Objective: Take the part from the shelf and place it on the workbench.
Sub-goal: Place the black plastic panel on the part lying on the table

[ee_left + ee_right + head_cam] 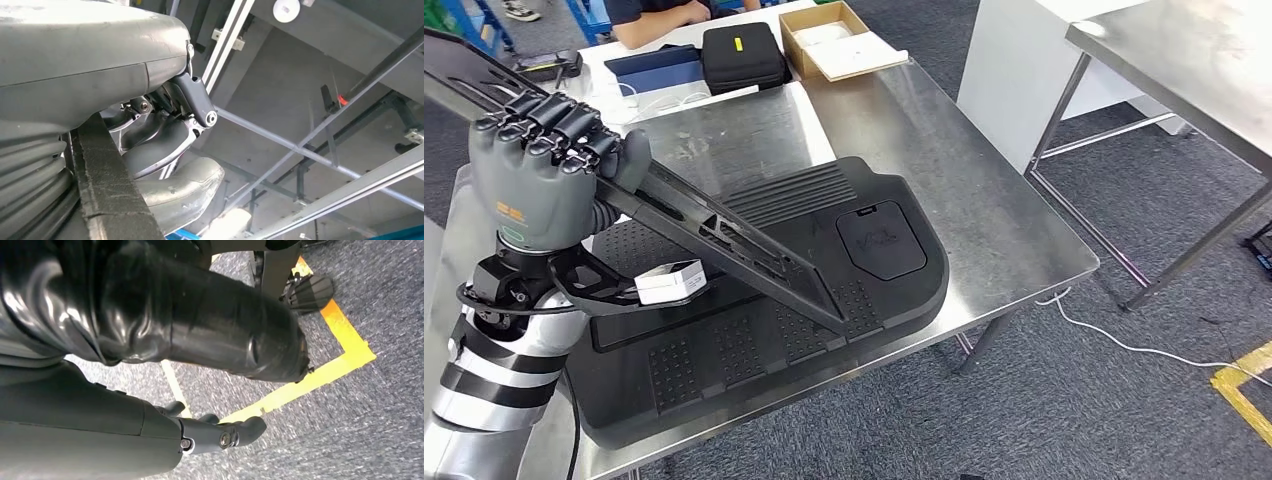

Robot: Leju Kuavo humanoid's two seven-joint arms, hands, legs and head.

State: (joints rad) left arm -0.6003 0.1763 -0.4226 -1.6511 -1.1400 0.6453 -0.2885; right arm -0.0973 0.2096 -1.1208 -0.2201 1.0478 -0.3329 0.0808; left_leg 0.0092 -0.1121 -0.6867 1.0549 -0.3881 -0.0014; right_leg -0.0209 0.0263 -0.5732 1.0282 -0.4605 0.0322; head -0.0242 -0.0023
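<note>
- Left hand [549, 160] near the robot's body, fingers wrapped over the upper edge of a long flat black plastic panel [724, 235]; panel tilted, its far end low over a large black moulded tray [864, 300].
- Tray on the stainless steel workbench [984, 190].
- Step, as judged: placing; the next move calls for lowering the panel flat, then freeing the fingers.
- Right hand [220, 435], in its wrist view, over grey carpet with nothing seen in it; how far its fingers are apart cannot be told.
- Left wrist view adds the panel's rough edge against the palm.
</note>
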